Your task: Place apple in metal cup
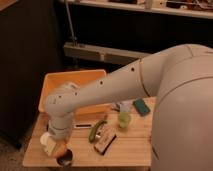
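While your arm reached down over the near left corner of the wooden surface (pixel 130 150), the claw (pixel 56 144) hung low there, mostly hidden behind the wrist, so you could not tell its state. Right at the claw sat the apple (pixel 60 148), whether gripped was unclear. Just below it stood the metal cup (pixel 64 159). Farther right lay a pale green cup (pixel 124 119); behind sat an orange bin (pixel 60 82).
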Robot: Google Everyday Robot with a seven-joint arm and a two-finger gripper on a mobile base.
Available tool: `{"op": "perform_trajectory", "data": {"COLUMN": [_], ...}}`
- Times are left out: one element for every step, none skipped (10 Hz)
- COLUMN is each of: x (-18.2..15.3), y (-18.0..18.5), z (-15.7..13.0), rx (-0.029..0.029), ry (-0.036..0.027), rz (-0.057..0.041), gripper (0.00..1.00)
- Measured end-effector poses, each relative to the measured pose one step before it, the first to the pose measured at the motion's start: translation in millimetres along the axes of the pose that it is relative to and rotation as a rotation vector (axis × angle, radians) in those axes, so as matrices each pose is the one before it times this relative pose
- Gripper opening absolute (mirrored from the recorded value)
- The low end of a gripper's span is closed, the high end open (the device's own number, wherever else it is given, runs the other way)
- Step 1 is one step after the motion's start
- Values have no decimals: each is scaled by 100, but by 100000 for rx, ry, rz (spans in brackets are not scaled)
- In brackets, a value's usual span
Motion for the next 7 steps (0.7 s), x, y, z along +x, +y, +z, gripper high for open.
{"op": "perform_trajectory", "data": {"x": [602,396,293,89,26,95,138], "y": [-5,-179,-217,117,266,90,164], "z": [296,201,343,414,464,268,414], "rx": [-757,-400,-879,-1098,-1301,-1198,-1664], "ry": [3194,1859,2097,1742,1462,550,821], "rz": [1569,1118,1256,-181,-594,-358,-499], "gripper": [0,0,0,0,0,0,1]}}
